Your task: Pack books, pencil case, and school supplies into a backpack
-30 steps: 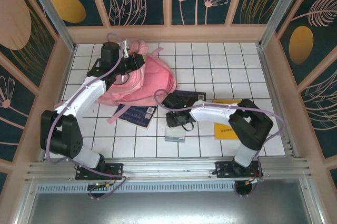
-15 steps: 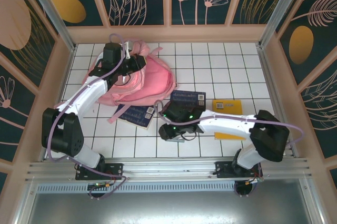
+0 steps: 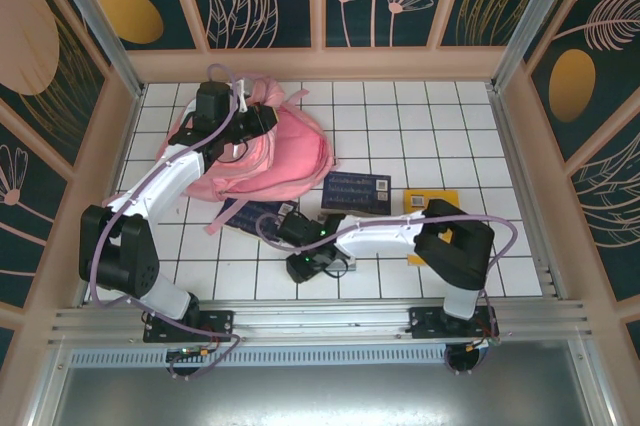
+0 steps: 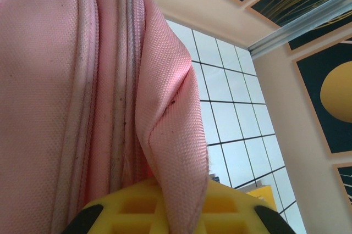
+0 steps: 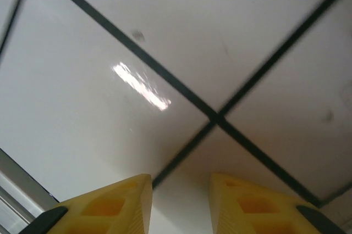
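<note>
Overhead view: the backpack (image 3: 290,151) lies in the upper left of the tiled table (image 3: 430,116), a pink heap with its straps trailing toward the left edge. My left arm reaches up the left side of the frame to the backpack's top end. In the left wrist view, the left gripper (image 4: 184,201) is pressed together on a fold of the backpack's pink woven fabric. The fold drops between the two yellow fingers (image 4: 137,212), and stitched seams run along the panel above. One navy book (image 3: 357,191) with a white label lies flat at frame centre, just right of the backpack's lower edge. A second navy book (image 3: 250,216) lies below the backpack, its upper edge touching or tucked under the fabric; I cannot tell which. The yellow-orange book (image 3: 428,200) sits right of centre, partly covered by my right arm's elbow. That arm stretches leftward across the lower middle of the frame. In the right wrist view, the right gripper (image 5: 179,190) points down at bare white tile where dark grout lines (image 5: 217,117) cross. Its fingers stand apart with a clear gap, and nothing is between them.
</note>
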{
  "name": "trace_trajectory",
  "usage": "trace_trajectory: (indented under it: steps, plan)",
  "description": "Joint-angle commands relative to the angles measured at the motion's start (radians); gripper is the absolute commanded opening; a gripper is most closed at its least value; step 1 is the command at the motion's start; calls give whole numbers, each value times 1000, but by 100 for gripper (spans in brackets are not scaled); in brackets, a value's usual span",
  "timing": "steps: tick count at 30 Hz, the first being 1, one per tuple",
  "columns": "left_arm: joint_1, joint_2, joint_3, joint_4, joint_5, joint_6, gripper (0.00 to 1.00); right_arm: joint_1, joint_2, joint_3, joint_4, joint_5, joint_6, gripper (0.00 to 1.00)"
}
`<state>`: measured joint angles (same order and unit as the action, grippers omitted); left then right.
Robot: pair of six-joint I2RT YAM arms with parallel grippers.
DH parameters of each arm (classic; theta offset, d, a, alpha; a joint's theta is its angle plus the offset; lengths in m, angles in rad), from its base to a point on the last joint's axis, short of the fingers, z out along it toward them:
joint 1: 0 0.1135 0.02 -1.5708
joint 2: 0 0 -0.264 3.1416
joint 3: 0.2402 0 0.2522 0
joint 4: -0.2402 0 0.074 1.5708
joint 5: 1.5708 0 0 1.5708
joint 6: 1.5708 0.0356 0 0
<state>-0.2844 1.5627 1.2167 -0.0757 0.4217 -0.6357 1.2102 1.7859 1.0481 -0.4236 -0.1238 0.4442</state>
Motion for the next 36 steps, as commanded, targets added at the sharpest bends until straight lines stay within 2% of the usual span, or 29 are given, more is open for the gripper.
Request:
trace_trajectory:
  steps: [1, 8, 12, 15, 19, 22, 25, 27, 31, 36]
  plan:
    - [7, 0, 6, -4, -16, 11, 13, 8, -116, -83, -72, 49, 66, 34]
    - [7, 20, 6, -13, -24, 11, 13, -22, -316, -252, -149, 136, 200, 35]
    - [-1, 26, 7, -22, -38, 19, 14, -54, -397, -297, -232, 229, 298, 41]
    - [-16, 37, 18, -39, -45, 32, 17, -64, -491, -325, -243, 235, 363, 44]
    - [-36, 57, 24, -54, -62, 51, 18, -75, -645, -437, -92, 95, 403, 59]
    - [-40, 82, 20, -42, -30, 40, 20, -143, -732, -546, 7, -28, 429, 67]
    - [-41, 103, 25, -45, -15, 37, 25, -216, -818, -639, 108, -121, 459, 68]
    - [-45, 103, 37, -58, -23, 46, 33, -247, -848, -670, 155, -153, 473, 68]
    - [-60, 57, 58, -96, -72, 72, 46, -265, -843, -689, 211, -171, 475, 68]
    - [-140, 6, 89, -186, -114, 122, 57, -332, -833, -747, 304, -214, 502, 67]
